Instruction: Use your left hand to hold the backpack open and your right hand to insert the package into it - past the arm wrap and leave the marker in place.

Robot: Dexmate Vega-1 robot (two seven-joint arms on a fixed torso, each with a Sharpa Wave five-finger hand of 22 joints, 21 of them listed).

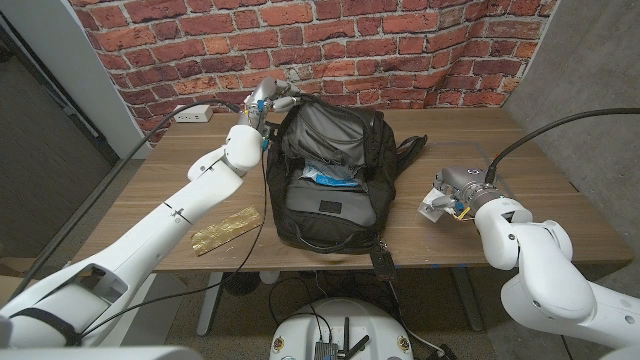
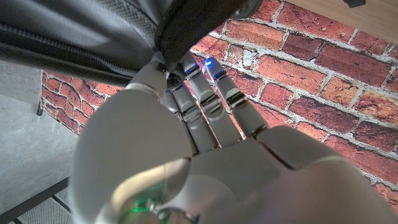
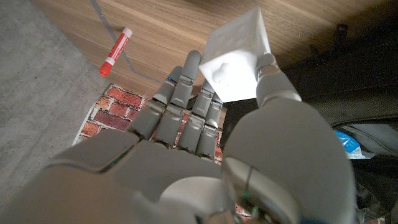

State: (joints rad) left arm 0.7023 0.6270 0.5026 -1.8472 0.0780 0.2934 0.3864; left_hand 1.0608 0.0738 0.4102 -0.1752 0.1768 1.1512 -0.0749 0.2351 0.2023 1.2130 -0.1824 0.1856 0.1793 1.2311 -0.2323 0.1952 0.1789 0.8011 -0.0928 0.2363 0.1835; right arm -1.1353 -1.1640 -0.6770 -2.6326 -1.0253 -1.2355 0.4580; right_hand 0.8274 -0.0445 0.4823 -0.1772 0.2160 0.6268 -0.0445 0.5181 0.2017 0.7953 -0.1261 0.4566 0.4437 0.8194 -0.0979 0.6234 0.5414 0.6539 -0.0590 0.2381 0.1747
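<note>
The black backpack (image 1: 330,180) lies on the wooden table (image 1: 150,190) with its main compartment unzipped and gaping. My left hand (image 1: 262,102) grips the top edge of the opening; in the left wrist view its fingers (image 2: 205,99) pinch the backpack's dark rim (image 2: 186,31). A blue and white item (image 1: 330,176) lies inside the opening and also shows in the right wrist view as a blue item (image 3: 347,142). My right hand (image 1: 452,193) hovers to the right of the bag and pinches a white package (image 1: 434,207), seen closer as the white package (image 3: 236,59). A red marker (image 3: 116,51) lies on the table.
A gold foil strip (image 1: 226,230) lies on the table near the front edge, left of the bag. A white power strip (image 1: 192,113) with a cable sits at the back left. A brick wall (image 1: 400,50) stands behind the table. The bag's strap (image 1: 384,262) hangs over the front edge.
</note>
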